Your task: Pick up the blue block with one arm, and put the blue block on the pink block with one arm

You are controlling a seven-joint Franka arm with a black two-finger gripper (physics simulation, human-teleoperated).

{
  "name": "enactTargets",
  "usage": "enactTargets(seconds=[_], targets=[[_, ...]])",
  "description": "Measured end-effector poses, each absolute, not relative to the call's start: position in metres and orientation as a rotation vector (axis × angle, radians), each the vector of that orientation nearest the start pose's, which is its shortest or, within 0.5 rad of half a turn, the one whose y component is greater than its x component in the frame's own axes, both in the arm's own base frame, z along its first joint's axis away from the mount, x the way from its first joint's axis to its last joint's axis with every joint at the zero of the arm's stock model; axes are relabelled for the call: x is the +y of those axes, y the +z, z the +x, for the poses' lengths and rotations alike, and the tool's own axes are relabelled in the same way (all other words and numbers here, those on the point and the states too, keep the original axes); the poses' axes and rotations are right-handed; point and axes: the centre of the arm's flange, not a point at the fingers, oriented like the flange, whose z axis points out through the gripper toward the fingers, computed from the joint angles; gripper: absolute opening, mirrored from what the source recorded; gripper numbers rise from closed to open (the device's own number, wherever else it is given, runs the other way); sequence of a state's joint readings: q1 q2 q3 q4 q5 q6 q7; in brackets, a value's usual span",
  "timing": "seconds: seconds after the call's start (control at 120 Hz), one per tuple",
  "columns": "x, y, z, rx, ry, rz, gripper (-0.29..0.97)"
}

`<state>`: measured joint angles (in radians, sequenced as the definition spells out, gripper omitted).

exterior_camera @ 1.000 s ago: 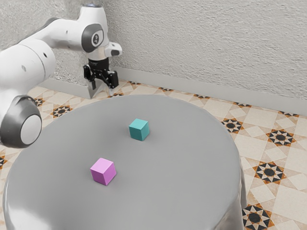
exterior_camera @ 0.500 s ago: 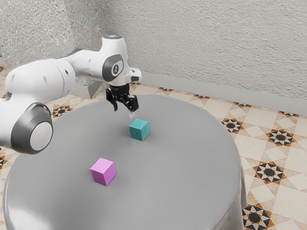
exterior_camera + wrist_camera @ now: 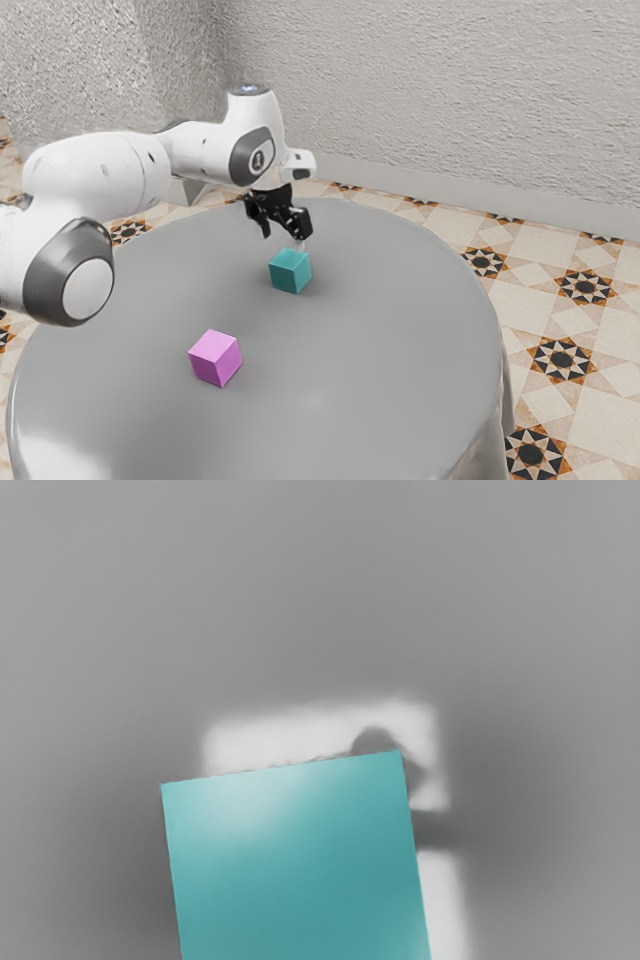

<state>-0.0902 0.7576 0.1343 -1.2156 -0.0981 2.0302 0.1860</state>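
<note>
Round grey worktop [image 3: 400, 340] with two things resting flat on it: blue block [image 3: 290, 271] near the middle, pink block [image 3: 215, 358] well apart, toward the near edge.

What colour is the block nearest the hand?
The block is teal; the wrist view shows it best.

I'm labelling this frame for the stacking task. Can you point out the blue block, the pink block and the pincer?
blue block [image 3: 290, 271]: exterior view, middle of the cube.
pink block [image 3: 216, 358]: exterior view, middle of the cube.
pincer [image 3: 283, 237]: exterior view, midway between its fingertips.
</note>
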Motion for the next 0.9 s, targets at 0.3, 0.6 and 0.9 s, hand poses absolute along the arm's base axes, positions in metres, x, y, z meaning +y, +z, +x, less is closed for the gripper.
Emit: enactTargets(seconds=[0.3, 0.6, 0.9], targets=[[-0.001, 0.305, 0.764, 0.225, -0.087, -3.122, 0.66], [-0.001, 0.284, 0.762, 0.219, -0.049, -3.131, 0.66], [0.005, 0.268, 0.762, 0.206, -0.029, -3.135, 0.66]])
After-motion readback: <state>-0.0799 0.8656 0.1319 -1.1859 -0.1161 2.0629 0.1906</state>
